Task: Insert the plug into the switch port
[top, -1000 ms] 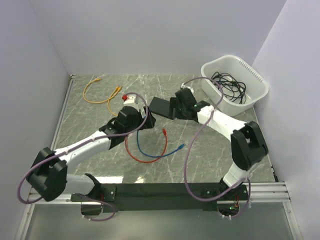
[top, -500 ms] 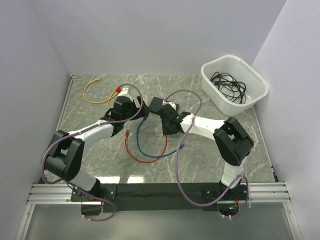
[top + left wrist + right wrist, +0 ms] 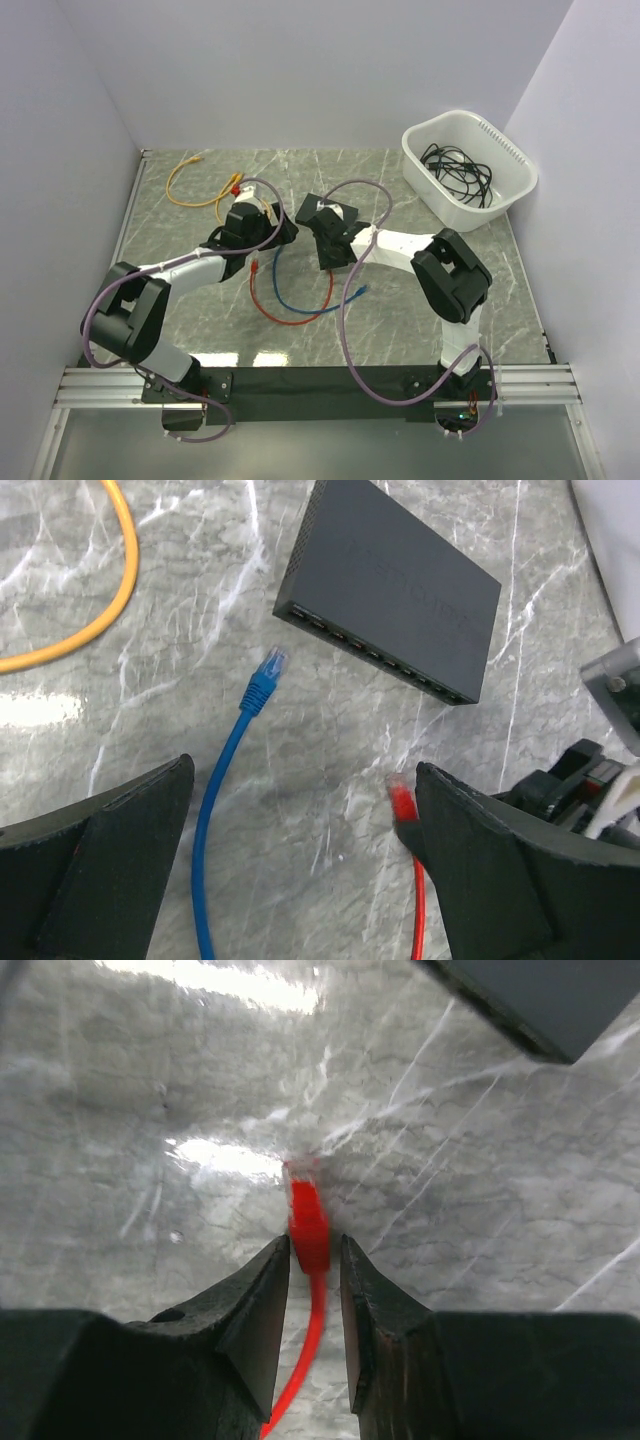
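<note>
Sitting unpinched inside right claw (image 3: 314, 1252), red plug (image 3: 308, 1216)

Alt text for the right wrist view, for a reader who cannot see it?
The right gripper is closing on the red plug, its two black fingers on either side of the plug, tip pointing away from the camera over the marbled table. A corner of the black switch shows at top right, apart from the plug.
</note>
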`<state>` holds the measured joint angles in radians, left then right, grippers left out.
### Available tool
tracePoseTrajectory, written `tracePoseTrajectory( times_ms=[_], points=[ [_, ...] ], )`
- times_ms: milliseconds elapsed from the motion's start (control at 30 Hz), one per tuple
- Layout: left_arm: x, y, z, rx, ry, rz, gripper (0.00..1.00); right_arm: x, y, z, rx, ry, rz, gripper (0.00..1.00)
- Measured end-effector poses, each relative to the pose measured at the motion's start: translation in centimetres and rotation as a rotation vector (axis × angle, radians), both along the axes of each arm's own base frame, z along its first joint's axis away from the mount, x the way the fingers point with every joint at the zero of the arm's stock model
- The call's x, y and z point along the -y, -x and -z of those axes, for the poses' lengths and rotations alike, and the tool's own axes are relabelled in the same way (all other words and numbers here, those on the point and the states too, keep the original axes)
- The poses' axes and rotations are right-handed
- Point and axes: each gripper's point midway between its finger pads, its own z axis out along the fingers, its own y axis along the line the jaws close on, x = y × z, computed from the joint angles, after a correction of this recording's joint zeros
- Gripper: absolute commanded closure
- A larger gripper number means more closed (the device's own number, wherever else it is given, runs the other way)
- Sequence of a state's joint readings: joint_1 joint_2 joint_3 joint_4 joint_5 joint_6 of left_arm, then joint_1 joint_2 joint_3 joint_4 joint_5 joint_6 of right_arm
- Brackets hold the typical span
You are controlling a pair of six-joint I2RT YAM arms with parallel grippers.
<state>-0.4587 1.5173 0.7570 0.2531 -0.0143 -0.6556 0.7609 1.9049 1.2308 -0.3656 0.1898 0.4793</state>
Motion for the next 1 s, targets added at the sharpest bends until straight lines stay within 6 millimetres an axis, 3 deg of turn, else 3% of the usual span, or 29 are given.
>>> tracePoseTrajectory(
  times_ms=[200,300,433,533,600,700,900,1000],
  points=[
    [0.0,0.3,-1.1,0.023,0.030,0.000,0.01,-0.4,0.1,0.3,-0.003,0.000,-0.013,0.65],
    [-0.1,0.7,-2.0,0.044,0.046,0.001,0.01,-0.4,0.1,0.3,-0.003,0.001,-0.016,0.74],
    [-0.1,1.0,-2.9,0.065,0.058,0.006,0.01,-0.5,0.2,0.3,-0.004,-0.001,-0.024,1.00],
    [-0.4,1.6,-3.6,0.086,0.069,0.007,0.01,-0.8,0.5,0.2,0.008,-0.039,-0.044,1.00],
    [-0.8,2.2,-4.6,0.118,0.083,0.004,0.01,-0.7,1.9,-0.4,0.008,-0.083,-0.080,1.00],
    [-1.6,3.5,-6.9,0.187,0.114,-0.004,0.01,-1.0,3.9,-3.8,0.068,-0.189,-0.154,1.00],
    [-2.3,6.9,-14.5,0.431,0.269,0.036,0.01,-3.0,8.1,-18.3,0.433,-0.589,-0.420,1.00],
    [-1.9,8.2,-17.6,0.521,0.333,0.090,0.05,-2.9,10.7,-22.4,0.563,-0.702,-0.542,1.00]
  ],
)
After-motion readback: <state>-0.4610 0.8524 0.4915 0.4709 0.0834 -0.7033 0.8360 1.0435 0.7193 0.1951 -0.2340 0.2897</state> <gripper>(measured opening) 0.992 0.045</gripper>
